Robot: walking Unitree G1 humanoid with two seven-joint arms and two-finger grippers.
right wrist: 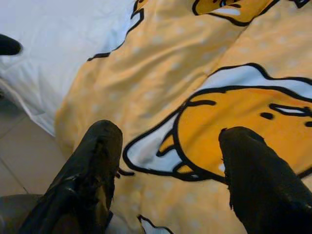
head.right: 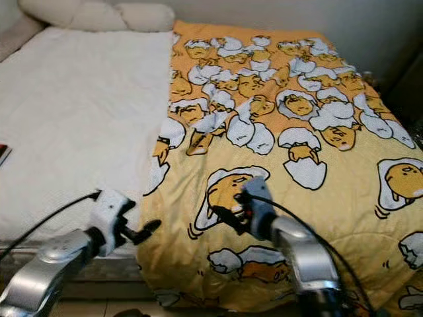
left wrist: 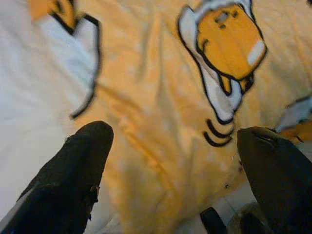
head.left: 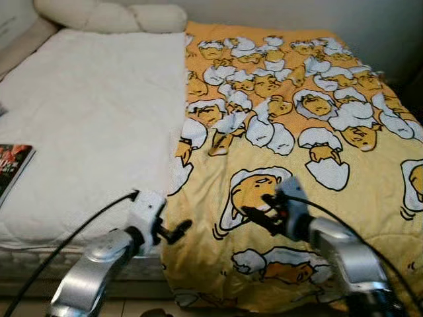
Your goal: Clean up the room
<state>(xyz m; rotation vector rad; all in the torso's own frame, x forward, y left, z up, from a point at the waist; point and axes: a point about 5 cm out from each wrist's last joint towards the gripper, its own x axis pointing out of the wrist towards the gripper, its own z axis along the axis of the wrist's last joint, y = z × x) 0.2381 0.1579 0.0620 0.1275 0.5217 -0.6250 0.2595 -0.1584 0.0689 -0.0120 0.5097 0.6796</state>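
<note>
A yellow blanket (head.left: 297, 152) printed with egg cartoon figures covers the right half of the bed, and its near edge hangs over the foot of the bed. The white mattress pad (head.left: 92, 125) lies bare on the left half. My left gripper (head.left: 173, 230) hovers open at the blanket's near left edge, where yellow cloth meets white; its fingers (left wrist: 78, 170) are spread above the blanket (left wrist: 161, 122). My right gripper (head.left: 259, 212) is open just above the blanket (right wrist: 204, 97) near the foot, over a large egg figure, with nothing between its fingers (right wrist: 92, 165).
Two white pillows (head.left: 112, 16) lie at the head of the bed. A book (head.left: 10, 168) rests on the bed's left edge. The wall runs behind the bed, and tiled floor (right wrist: 19, 151) shows below the foot.
</note>
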